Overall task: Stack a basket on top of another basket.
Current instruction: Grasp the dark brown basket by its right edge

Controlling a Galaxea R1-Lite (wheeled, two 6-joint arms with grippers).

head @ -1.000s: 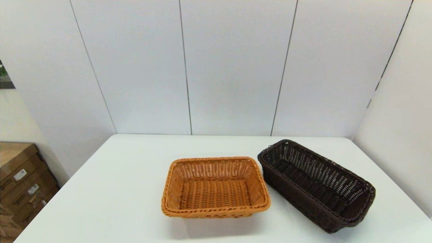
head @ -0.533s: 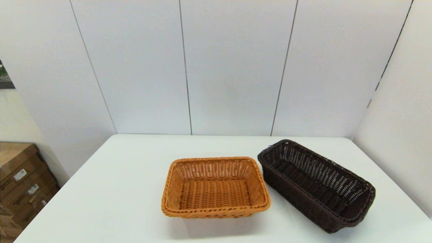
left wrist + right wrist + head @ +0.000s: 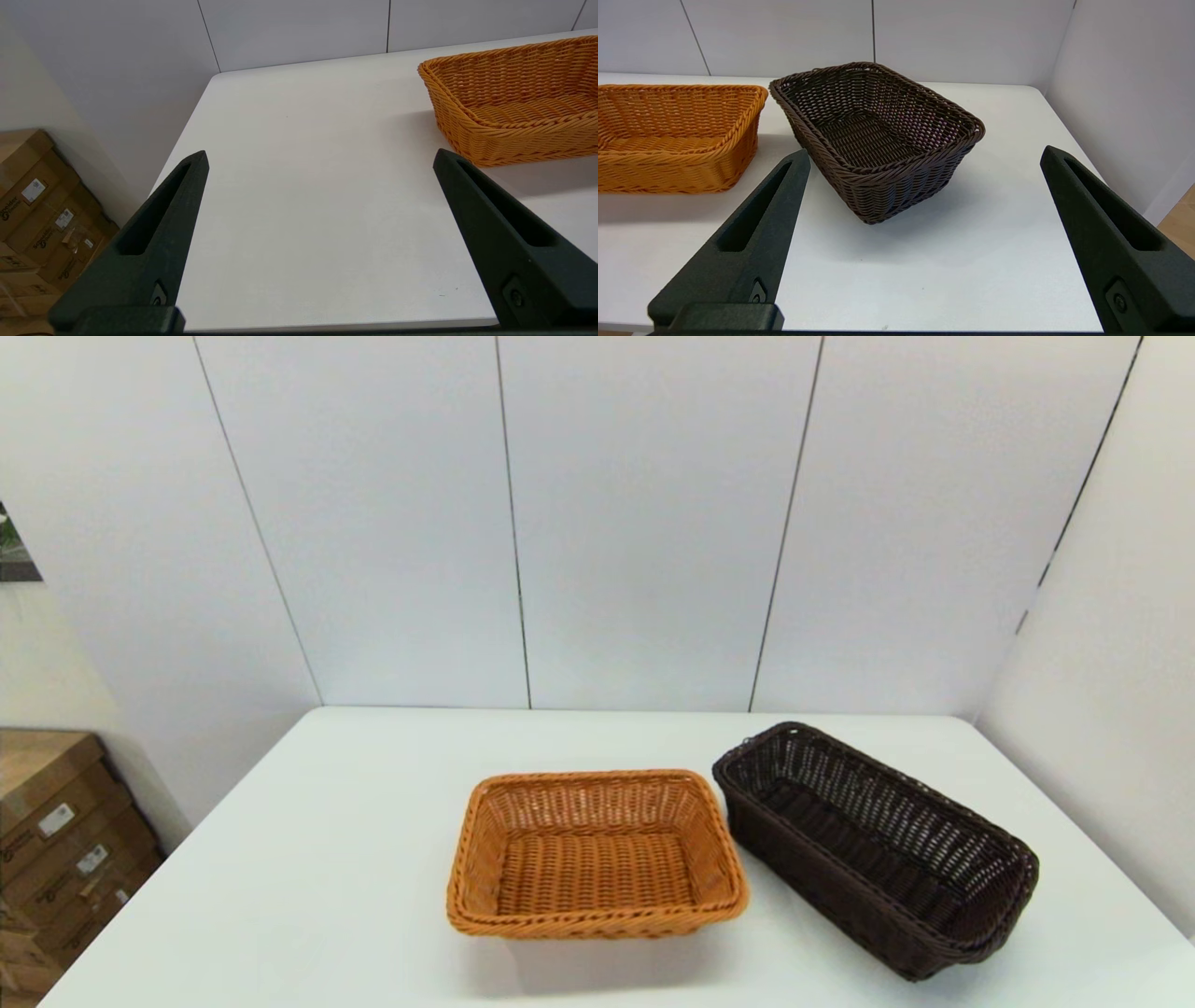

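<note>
left gripper (image 3: pixel 320 156) spread wide, right gripper (image 3: pixel 924 154) likewise

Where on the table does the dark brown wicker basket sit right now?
In the head view the dark brown wicker basket sits on the robot's right of the white table, angled, close beside the orange-tan wicker basket.

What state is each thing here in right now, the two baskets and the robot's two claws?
Dark brown basket: upright on the table, empty, not stacked, angled.
Orange-tan basket: upright on the table, empty, nothing on it, close beside the dark one.
Left gripper: open, holding nothing, at the table's near edge.
Right gripper: open, holding nothing, facing the dark brown basket.
</note>
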